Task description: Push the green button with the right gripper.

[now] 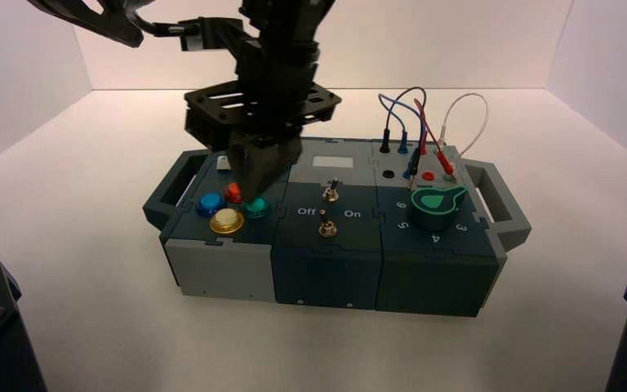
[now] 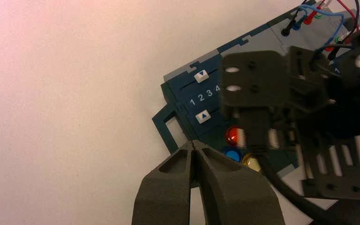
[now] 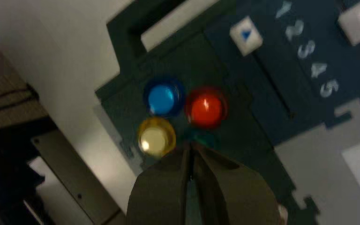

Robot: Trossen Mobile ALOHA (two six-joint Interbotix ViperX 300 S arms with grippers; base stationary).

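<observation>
Right gripper (image 1: pixel 255 194) tip covers green button (image 1: pixel 256 208), seemingly touching; red button (image 1: pixel 233 193), yellow button (image 1: pixel 226 220) crowd alongside.

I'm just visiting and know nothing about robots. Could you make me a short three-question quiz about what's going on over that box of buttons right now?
1. True or false: the right gripper has its fingers closed to a wedge.
2. Which button does the wedge tip sit on? A) blue button B) green button C) yellow button
3. Fill in: the left gripper waits off the end of the box that has the ____.

Key
1. True; the right wrist view shows the fingers meeting.
2. B; the tip covers most of the green button, beside the orange-red button.
3. Buttons; it hangs with fingers together, past that end's handle.
</observation>
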